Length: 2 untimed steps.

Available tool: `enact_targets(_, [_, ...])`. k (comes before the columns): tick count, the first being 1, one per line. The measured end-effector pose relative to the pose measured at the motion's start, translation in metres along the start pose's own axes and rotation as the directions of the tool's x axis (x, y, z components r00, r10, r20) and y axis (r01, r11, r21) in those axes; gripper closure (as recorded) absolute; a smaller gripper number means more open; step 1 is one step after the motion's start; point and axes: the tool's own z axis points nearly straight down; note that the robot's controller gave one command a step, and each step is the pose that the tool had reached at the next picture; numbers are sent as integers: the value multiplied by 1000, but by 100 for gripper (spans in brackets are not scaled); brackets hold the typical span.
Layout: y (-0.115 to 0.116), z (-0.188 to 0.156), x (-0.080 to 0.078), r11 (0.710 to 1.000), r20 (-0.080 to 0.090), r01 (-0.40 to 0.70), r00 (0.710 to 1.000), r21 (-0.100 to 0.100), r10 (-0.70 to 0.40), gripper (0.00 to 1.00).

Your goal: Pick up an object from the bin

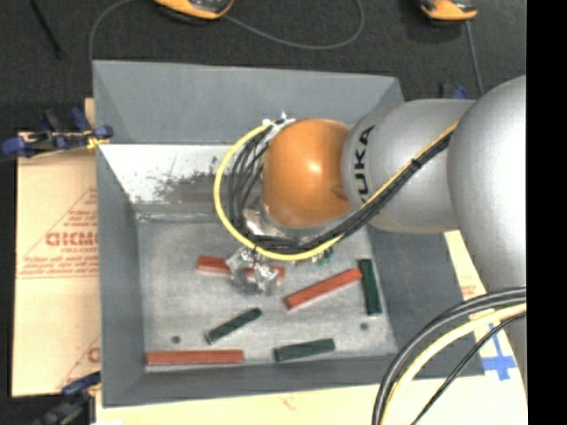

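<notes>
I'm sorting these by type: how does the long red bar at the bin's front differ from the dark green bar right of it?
The red bar is orange-red, the green bar dark green. The red bar is clearly longer than the green bar. The red bar lies level; the green bar tilts slightly. Both are slim bars flat on the bin floor.

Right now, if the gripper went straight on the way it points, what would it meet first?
Probably the short red bar lying mid-floor in the bin, right under the gripper; its ends show either side. The gap is unclear.
</notes>
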Motion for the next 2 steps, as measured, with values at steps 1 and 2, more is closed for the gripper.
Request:
enact_targets(1, [-58, -66, -35, 1000, 8, 7, 1000, 8, -7, 100])
enact_targets(2, [-54, -61, -33, 1000, 1, 7, 1000, 0, -7, 0])
